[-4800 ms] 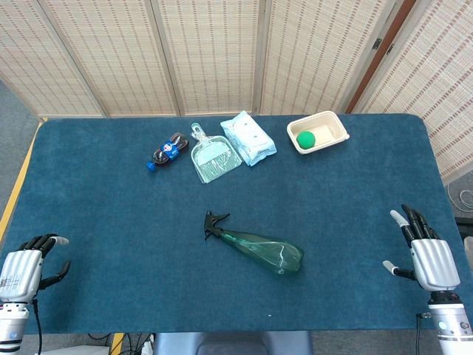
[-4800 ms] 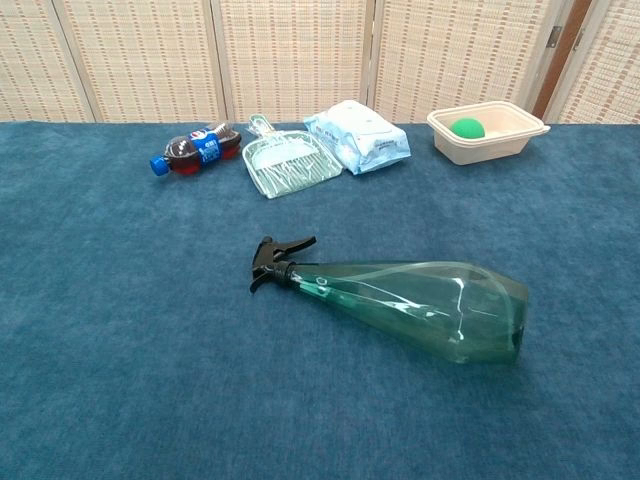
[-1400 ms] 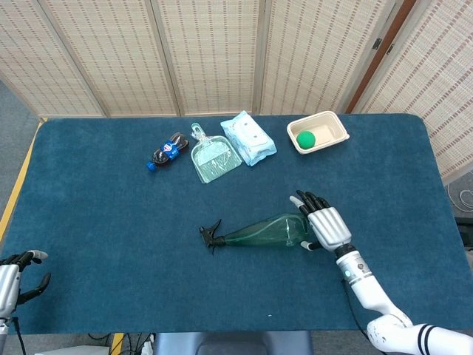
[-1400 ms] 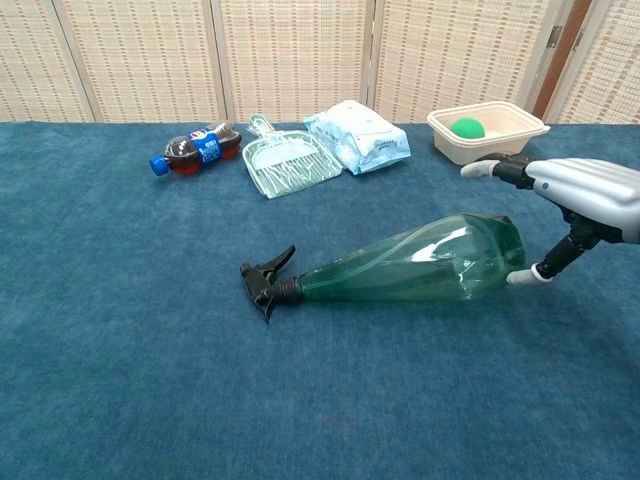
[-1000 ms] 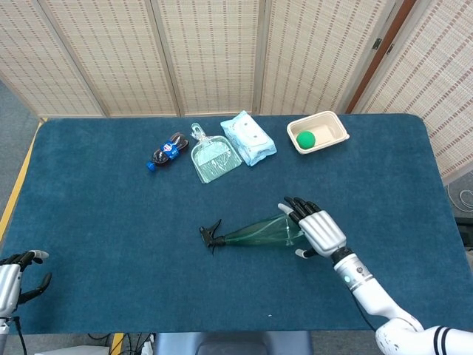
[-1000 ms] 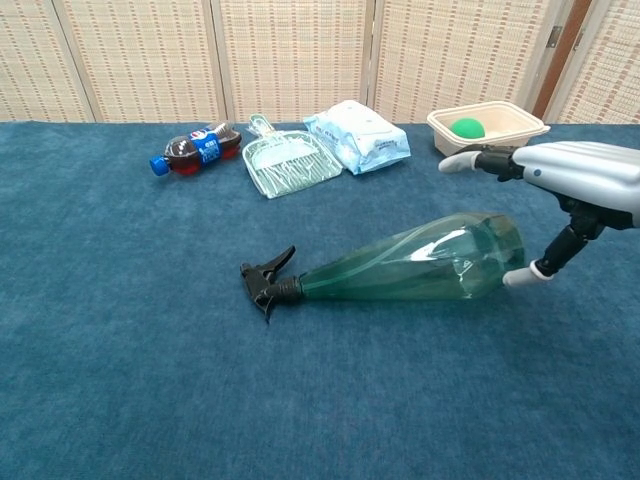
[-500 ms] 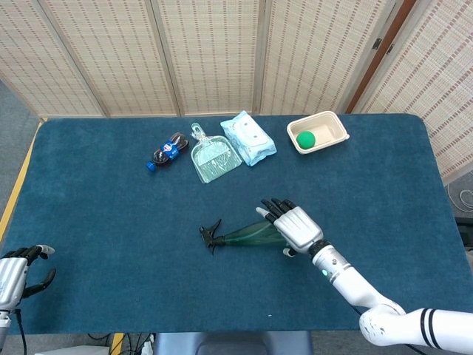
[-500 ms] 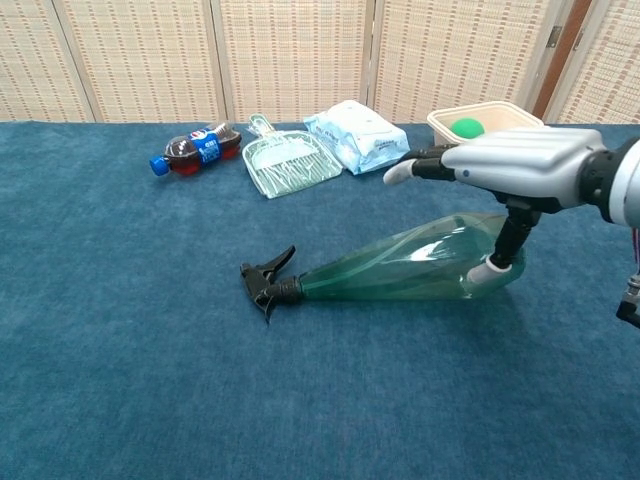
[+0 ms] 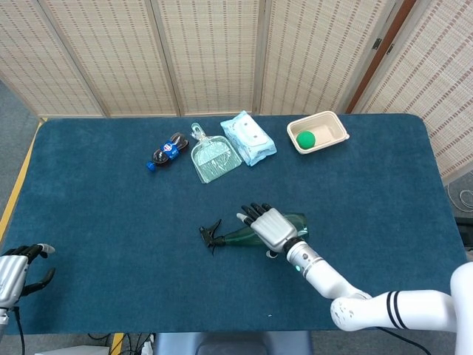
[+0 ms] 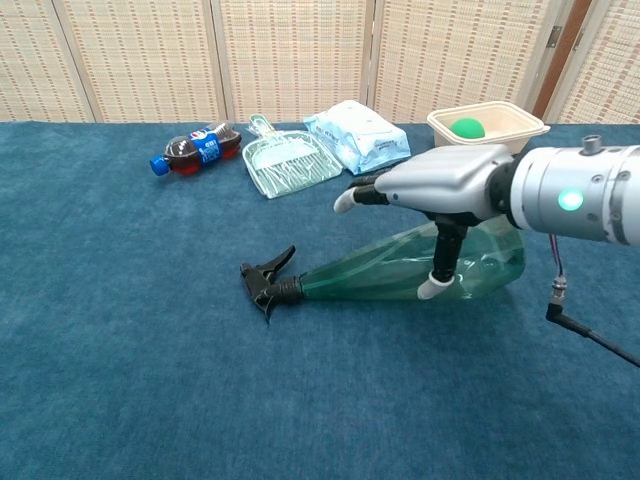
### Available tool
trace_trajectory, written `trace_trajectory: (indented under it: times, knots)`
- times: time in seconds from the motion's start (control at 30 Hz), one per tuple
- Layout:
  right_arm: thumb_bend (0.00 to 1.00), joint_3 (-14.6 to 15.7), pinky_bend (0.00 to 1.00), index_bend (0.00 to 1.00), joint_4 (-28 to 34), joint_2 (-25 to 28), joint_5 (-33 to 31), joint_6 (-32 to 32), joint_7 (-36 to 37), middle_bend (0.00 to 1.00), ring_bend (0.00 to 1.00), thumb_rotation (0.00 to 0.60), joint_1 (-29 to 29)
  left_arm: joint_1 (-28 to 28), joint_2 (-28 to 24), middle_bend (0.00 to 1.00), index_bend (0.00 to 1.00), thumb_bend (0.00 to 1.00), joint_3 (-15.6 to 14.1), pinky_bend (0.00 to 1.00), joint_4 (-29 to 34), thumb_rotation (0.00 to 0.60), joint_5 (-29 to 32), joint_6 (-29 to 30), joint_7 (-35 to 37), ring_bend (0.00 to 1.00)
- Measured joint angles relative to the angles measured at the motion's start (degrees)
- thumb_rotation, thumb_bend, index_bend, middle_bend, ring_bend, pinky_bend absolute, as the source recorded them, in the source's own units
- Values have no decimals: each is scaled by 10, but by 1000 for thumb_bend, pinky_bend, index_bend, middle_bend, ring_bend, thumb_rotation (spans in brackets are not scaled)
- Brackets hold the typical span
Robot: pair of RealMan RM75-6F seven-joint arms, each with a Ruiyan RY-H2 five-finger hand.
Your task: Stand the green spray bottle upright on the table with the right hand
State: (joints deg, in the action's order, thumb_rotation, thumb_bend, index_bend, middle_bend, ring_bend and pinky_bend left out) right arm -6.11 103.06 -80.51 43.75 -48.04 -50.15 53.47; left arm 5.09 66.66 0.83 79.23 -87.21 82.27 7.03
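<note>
The green spray bottle (image 10: 385, 272) lies on its side on the blue table, its black trigger head (image 10: 265, 277) pointing left and its wide base to the right; the head view shows it as a green body (image 9: 238, 236) under my hand. My right hand (image 10: 440, 183) hovers flat over the bottle's middle with fingers extended leftward and the thumb (image 10: 440, 270) hanging down in front of the bottle. It holds nothing. In the head view this right hand (image 9: 267, 228) covers the bottle's middle. My left hand (image 9: 16, 273) sits at the table's near left corner, fingers loosely curled, empty.
Along the far side lie a cola bottle (image 10: 193, 148), a pale green dustpan (image 10: 287, 158), a pack of wipes (image 10: 357, 136) and a cream tray (image 10: 488, 133) holding a green ball (image 10: 466, 127). Folding screens stand behind the table.
My right hand has come in from the right to over the bottle's middle. The bottle has turned a little, its base swinging farther back, and still lies on its side. The left hand has barely moved.
</note>
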Motion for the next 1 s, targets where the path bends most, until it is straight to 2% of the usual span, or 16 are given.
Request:
trace_trajectory:
  times: [0.33,0.7,1.0]
  knots:
    - [0,23,164,120,-47,-64,-34,-26,-16,95,5,600,36,-11,-4,468,385,302,-4,458,-7,600,2,13,10,423]
    - [0,35,178,215,-83,-101,-45,-39,-12,259,156,600,58,-16,-3,468,385,302,-6,459,-12,600,6,17,17,423]
    - [28,36,205,281,-106,-119,-45,-39,0,322,219,600,68,-20,-2,468,385,302,-7,459,-15,600,8,19,20,423]
